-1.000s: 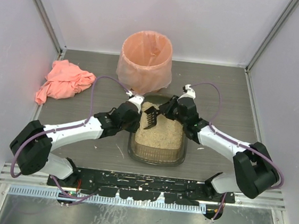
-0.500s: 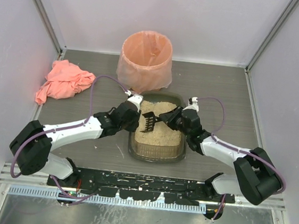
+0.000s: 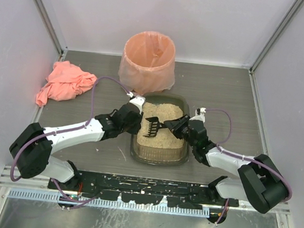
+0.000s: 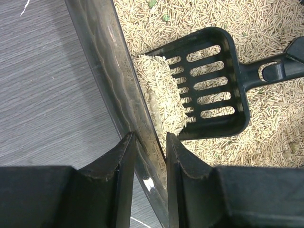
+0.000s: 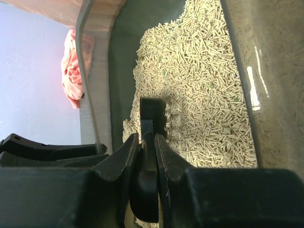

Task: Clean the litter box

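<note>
Position: litter box [image 3: 158, 159] sits just on the near side of the peach-lined bin [image 3: 148, 59], long axis running straight toward it. Hold: left gripper [image 4: 147, 156] pinches the box's left wall, likely to steady it. Tool: right gripper [image 5: 147, 142] clamped on the slotted scoop [image 4: 213, 80] by its handle. The scoop's head points at that wall, pellets heaped against it, probably for lifting.
</note>
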Tool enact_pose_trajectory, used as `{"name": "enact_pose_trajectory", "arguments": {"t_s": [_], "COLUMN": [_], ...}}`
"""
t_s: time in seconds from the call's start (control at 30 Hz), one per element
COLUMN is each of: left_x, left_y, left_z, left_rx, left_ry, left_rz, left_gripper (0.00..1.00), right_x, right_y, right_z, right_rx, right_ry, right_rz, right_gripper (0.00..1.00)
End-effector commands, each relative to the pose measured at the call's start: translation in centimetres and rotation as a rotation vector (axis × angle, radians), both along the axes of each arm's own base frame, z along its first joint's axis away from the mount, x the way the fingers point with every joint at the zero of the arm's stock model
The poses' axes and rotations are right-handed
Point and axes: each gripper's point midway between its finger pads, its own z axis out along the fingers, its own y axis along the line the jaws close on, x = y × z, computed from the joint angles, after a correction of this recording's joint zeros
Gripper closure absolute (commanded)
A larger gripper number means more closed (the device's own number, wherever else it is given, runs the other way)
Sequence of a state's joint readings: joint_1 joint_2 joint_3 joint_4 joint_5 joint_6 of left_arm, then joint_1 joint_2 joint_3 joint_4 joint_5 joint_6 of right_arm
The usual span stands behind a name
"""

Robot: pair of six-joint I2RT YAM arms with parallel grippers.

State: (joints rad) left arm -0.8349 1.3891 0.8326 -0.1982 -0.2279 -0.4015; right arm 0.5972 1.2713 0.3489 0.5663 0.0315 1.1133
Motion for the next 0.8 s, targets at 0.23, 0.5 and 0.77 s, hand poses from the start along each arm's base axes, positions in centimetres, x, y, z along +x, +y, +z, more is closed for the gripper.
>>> {"name": "enact_pose_trajectory", "arguments": {"t_s": [0.23, 0.5, 0.77], "left_x": [0.2, 0.2, 0.3], "left_y": [-1.4, -1.2, -1.0], "left_z": [2.1, 2.6, 2.6], "left_rx": [-0.063, -0.064, -0.063], "left_ry": [-0.051, -0.061, -0.064], "left_rz": [-0.060, -0.057, -0.057], "left_gripper": [0.71, 0.70, 0.70], "right_x": [-1.5, -1.5, -1.1], "right_y": [0.0, -1.1, -1.5], "right_z": [2.2, 2.2, 2.1], "right_rx": [0.129, 0.175, 0.181], "right_ry": [-0.021, -0.026, -0.025], "right_rz": [0.006, -0.038, -0.049], "right_gripper": [0.99, 0.99, 1.00]}}
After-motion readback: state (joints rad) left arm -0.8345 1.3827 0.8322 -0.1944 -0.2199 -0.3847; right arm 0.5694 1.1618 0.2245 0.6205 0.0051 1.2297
